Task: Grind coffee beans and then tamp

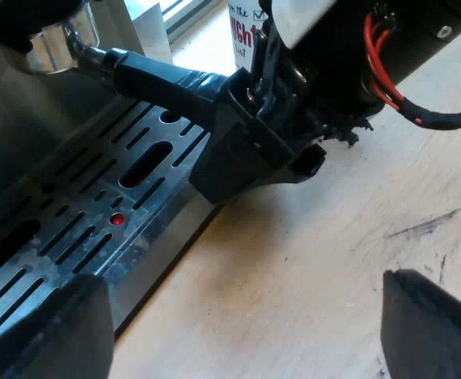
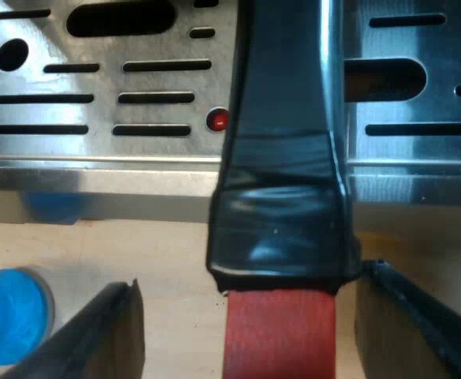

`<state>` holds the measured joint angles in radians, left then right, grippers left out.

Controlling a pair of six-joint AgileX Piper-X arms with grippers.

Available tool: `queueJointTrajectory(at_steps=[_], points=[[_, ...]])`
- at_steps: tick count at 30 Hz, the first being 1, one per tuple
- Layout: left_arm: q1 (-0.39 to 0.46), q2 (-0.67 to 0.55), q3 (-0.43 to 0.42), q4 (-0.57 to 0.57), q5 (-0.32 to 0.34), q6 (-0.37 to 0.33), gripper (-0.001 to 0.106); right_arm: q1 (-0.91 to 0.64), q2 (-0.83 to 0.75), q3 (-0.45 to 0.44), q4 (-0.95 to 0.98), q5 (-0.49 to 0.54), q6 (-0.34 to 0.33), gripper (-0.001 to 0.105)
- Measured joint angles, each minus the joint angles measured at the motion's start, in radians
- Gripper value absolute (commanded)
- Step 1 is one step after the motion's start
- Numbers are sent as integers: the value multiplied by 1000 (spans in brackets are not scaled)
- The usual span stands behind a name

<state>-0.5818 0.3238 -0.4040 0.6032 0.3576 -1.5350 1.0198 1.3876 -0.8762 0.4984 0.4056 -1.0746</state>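
The metal holder point(image 1: 57, 43) sits locked into the espresso machine's front, above the slotted drip tray point(image 1: 73, 229). Its dark handle point(image 1: 159, 79) runs out to my right gripper point(image 1: 266, 138). In the right wrist view the handle point(image 2: 282, 118) and its red end point(image 2: 278, 335) lie between the fingers of the right gripper point(image 2: 250, 276). That gripper is open: one finger touches the handle and the other stands off it with a gap. My left gripper point(image 1: 238, 332) hangs open over the wooden table by the tray's edge, holding nothing. A blue tamper point(image 2: 9, 316) stands on the table near the tray.
A white container with red lettering point(image 1: 242, 24) stands beyond the right arm. The drip tray point(image 2: 96, 103) carries a small red indicator point(image 2: 217, 120) close under the handle. Bare wooden tabletop point(image 1: 333, 260) stretches out from the machine.
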Motion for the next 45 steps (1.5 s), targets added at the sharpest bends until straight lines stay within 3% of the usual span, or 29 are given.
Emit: queueJointTrajectory(at_steps=[4,9,21,38,45], points=[[0,0,0,0,0,0,71,0,0,0,0,0,0,59],[0,0,0,0,0,0,71,0,0,0,2,0,0,47],[0,0,0,0,0,0,71,-3,0,4,25,13,15,0],[0,0,0,0,0,0,71,-3,0,4,25,15,15,0],[0,0,0,0,0,0,71,31,0,4,25,81,22,0]])
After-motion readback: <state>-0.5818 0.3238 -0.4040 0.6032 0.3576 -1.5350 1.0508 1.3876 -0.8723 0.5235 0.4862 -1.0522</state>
